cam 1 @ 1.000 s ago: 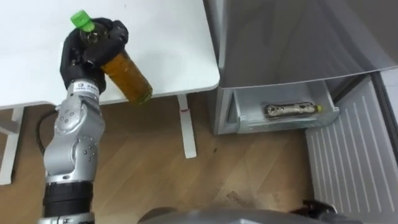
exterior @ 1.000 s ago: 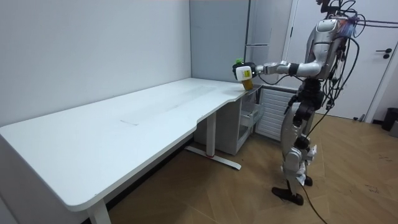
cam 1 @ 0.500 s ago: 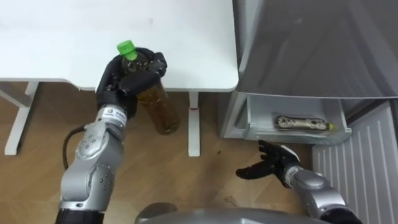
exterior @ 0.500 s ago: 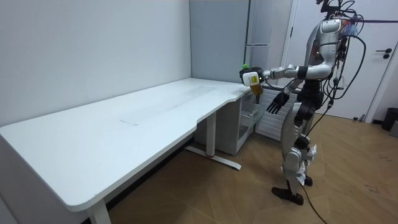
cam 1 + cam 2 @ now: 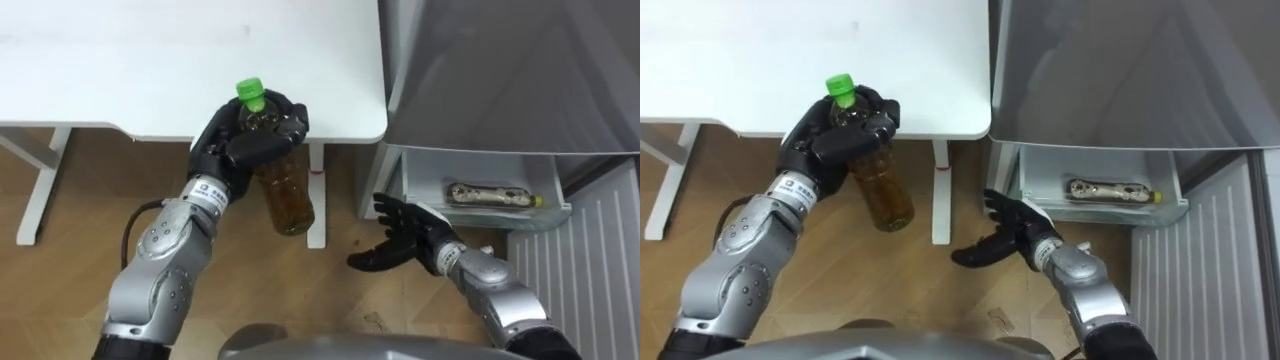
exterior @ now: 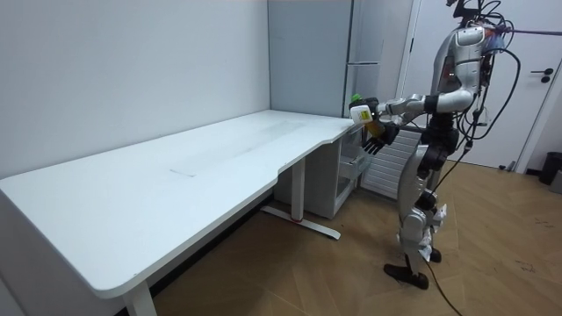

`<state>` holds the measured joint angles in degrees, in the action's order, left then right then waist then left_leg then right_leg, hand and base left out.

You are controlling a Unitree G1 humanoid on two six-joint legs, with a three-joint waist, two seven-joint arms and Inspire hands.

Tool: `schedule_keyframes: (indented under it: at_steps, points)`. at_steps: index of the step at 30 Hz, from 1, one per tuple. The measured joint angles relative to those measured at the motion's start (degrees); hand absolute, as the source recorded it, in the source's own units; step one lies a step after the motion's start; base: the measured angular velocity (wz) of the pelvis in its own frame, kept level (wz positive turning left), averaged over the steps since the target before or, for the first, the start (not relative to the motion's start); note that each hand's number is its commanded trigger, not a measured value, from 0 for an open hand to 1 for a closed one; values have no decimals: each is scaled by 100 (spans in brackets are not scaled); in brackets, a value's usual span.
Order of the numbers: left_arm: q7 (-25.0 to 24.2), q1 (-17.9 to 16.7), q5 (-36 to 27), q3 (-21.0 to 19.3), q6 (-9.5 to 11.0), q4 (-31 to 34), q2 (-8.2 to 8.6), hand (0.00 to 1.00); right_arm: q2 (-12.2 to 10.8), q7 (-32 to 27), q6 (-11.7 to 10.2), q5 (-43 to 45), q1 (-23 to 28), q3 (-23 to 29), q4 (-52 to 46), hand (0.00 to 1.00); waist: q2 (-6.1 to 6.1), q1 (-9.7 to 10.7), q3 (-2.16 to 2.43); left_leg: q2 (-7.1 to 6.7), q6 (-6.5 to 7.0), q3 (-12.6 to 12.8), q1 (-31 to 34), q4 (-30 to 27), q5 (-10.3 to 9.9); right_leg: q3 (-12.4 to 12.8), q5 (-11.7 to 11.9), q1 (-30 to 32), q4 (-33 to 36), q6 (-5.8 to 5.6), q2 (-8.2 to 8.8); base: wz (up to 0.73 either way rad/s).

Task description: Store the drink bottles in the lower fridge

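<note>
You see the robot standing in front of the grey fridge (image 5: 500,80), both arms reaching forward. Its left robot hand (image 5: 250,140) is closed round the upper part of a bottle of amber drink (image 5: 288,200), fingers curled about the neck just under the green cap (image 5: 250,92). The bottle hangs in the air to the left of the fridge, cap uppermost in the eye views, its base leaning slightly toward the fridge. Just beside the fridge's left flank stands the white bench (image 5: 120,70), and the held bottle is at that bench's near corner, off its surface. At the foot of the fridge the lower drawer (image 5: 520,215) is pulled out, and a second bottle (image 5: 490,194) lies on its side inside it. The right robot hand (image 5: 415,240) hovers over the wooden floor (image 5: 60,250) just left of that fridge drawer, between it and the held bottle, fingers spread wide and holding nothing.
</note>
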<state>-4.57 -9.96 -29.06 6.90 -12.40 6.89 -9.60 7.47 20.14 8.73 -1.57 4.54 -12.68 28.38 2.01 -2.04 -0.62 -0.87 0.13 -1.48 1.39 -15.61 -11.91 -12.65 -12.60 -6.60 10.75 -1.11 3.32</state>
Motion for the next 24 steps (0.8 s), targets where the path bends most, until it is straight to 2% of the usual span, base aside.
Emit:
schedule_keyframes:
  at_steps: [5,9,13,18,24]
  points:
    - [-247,0,97,6,56,0,5,100,19,659,-29,-20,-7,8,-489,0,-19,7,-11,2,0,7,-9,2,0,4,0,2,2,0,0,-1]
    - [-331,-8,187,26,127,-8,-1,100,23,1020,-58,-27,7,-16,-495,0,-28,10,-16,5,0,5,-6,5,0,3,0,9,6,0,-1,0]
    - [-363,-35,209,117,178,-92,-12,100,146,1371,-50,-88,4,-154,-721,0,-30,5,-16,4,0,7,-2,0,0,-3,0,19,26,0,4,0]
    - [-598,-43,638,248,202,-171,8,100,196,1730,-51,-125,-1,-241,-1161,0,-14,-28,-15,16,1,44,-26,-10,1,41,-1,47,96,-1,5,-4]
    - [-648,-43,629,496,379,-170,6,100,128,2049,-62,-839,5,-462,-1545,0,30,-35,-18,19,3,93,1,-14,2,121,0,93,99,0,4,-6]
